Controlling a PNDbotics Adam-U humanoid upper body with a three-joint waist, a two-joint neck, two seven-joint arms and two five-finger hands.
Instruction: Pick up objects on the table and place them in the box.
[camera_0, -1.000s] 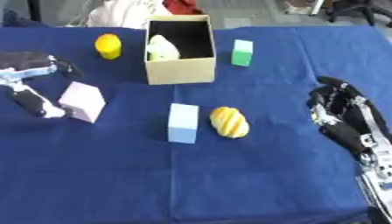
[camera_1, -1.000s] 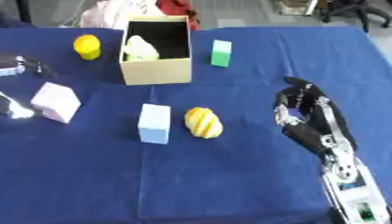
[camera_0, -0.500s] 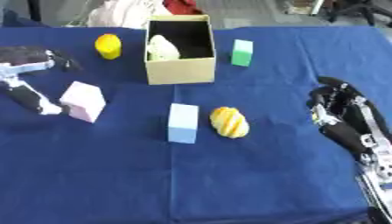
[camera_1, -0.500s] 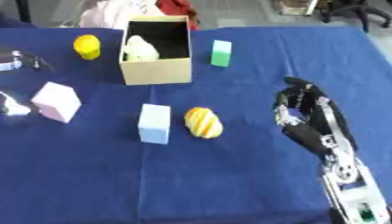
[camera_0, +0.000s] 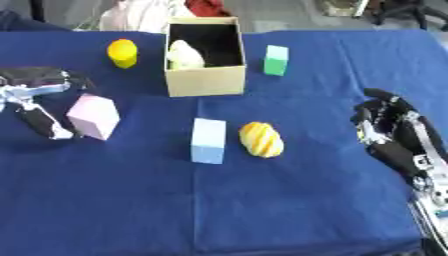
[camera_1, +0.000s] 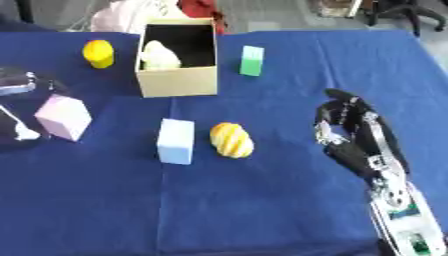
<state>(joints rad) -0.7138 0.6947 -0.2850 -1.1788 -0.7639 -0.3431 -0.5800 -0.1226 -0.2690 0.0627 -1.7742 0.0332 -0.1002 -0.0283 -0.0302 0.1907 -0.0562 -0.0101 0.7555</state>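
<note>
Matt cardboard box (camera_0: 206, 82), blue cloth (camera_0: 262, 200)

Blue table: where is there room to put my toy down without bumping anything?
The near half of the table, below the light blue block and striped yellow object, is bare. So is the stretch between the green block and the right hand. It is crowded around the box, and by the pink block beside the left hand.

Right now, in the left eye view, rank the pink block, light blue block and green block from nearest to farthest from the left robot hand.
1. Pink block, beside the left robot hand.
2. Light blue block, centre.
3. Green block, far side, right of the box.
</note>
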